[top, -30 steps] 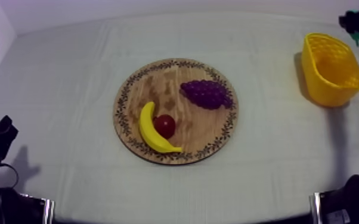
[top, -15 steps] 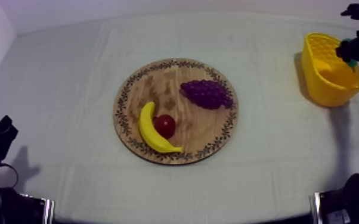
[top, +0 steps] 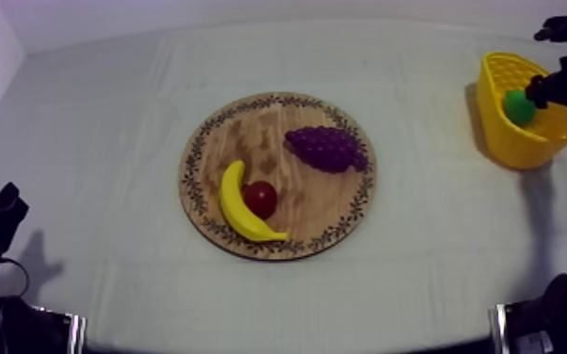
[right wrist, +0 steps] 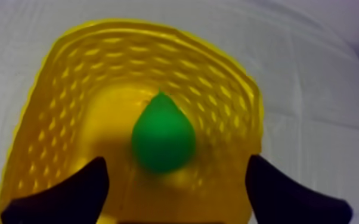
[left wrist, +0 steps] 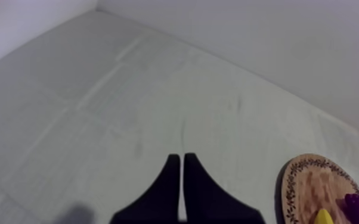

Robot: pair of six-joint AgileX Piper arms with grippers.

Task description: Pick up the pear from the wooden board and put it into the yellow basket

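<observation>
The right claw (right wrist: 176, 161) hangs over the mouth of the yellow basket (right wrist: 68, 77), its two black fingers spread wide and gripping nothing. Beyond them, inside the basket, is the green pear (right wrist: 162, 140), clear of both fingers. Its long axis runs from the claw's side toward the basket's far wall, with the narrow tip pointing at that wall and the fat round end nearest the fingers. It looks soft-edged against the yellow lattice, so I cannot tell whether it lies on the basket's floor or is just above it. From above, the pear shows as a green spot within the basket's rim, right beside the claw's dark tips.

The basket stands at the far right of the worktop (top: 108, 113), on the grey-white cloth, well apart from everything else. In the middle of the worktop lies the round wooden board (top: 250, 132) with its patterned rim. On it the banana (top: 235, 202) curves round the small red fruit (top: 260, 198), the two just beside each other, and the bunch of grapes (top: 325, 148) sits apart from them on the side toward the basket.

At the near left edge, the left claw (left wrist: 181, 156) has its fingers pressed together into a narrow wedge, holding nothing, over bare cloth and some way short of the board.
</observation>
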